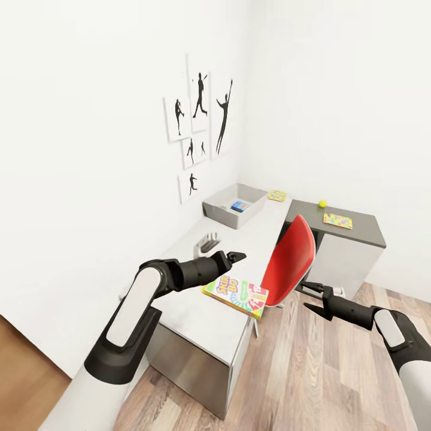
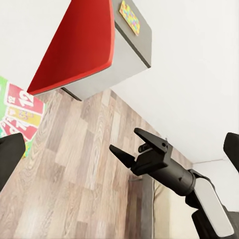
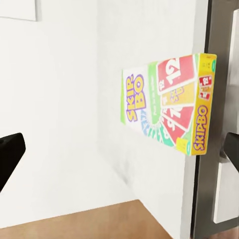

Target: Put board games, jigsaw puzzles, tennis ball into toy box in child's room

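A: Evidently the step in hand is the SKIP-BO box [image 1: 236, 296]. It lies flat on the near end of the table [image 1: 197, 311], overhanging the edge at about 4 o'clock from the left gripper [image 1: 234, 257].

B: And the pincers? The left gripper hovers above the tabletop with nothing between its fingers; how wide they stand cannot be told from the head view. The right gripper [image 1: 311, 297] hangs over the wooden floor [image 1: 311, 371], jaws spread apart and empty, beside the red chair [image 1: 292, 258].

A: Where is the destination? The toy box [image 1: 234, 205] sits far along the table at 12 o'clock, a blue game [image 1: 240, 206] already inside it.

B: What remains outside? One jigsaw puzzle [image 1: 276, 195] lies just beyond the bin at 2 o'clock; the other puzzle [image 1: 337, 221] and the tennis ball [image 1: 322, 203] rest on the dark wing.

A: The next move, judged from this, calls for a grip on the overhanging edge, then a carry toward the bin.

B: The left arm seems better placed.
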